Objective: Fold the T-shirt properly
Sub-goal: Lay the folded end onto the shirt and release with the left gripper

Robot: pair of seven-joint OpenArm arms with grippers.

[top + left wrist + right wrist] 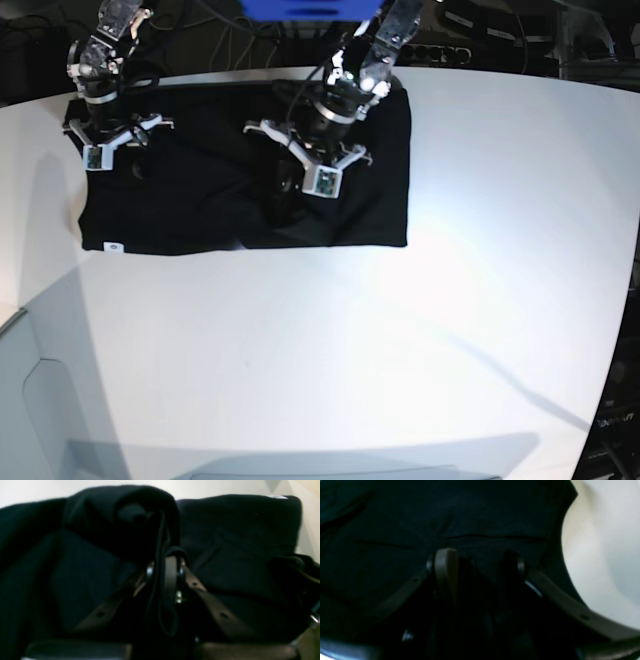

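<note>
While my left fingers (166, 573) pinch a ridge of the shirt (200, 200), the rest of it lies spread on the white bench (400, 350), dark and rumpled. Cloth rises over and behind those fingers in a loose hump, and a thin hem loops down between them. They are nearly closed, holding that fold.

My right fingers (480, 565) stand partly apart over the cloth, near one curved edge where white bench shows just beyond. Whether cloth sits between them I cannot tell; the view is too dark.

From above, the shirt forms a rough rectangle with a small white tag (113, 246) at one corner. My left fingers are near its middle, my right at a far corner, well apart.

To do this fold well, I judge the pinched layer should be carried low and level, laid flat, with edges matched before release. Lifting high risks dragging the layers beneath out of line.
</note>
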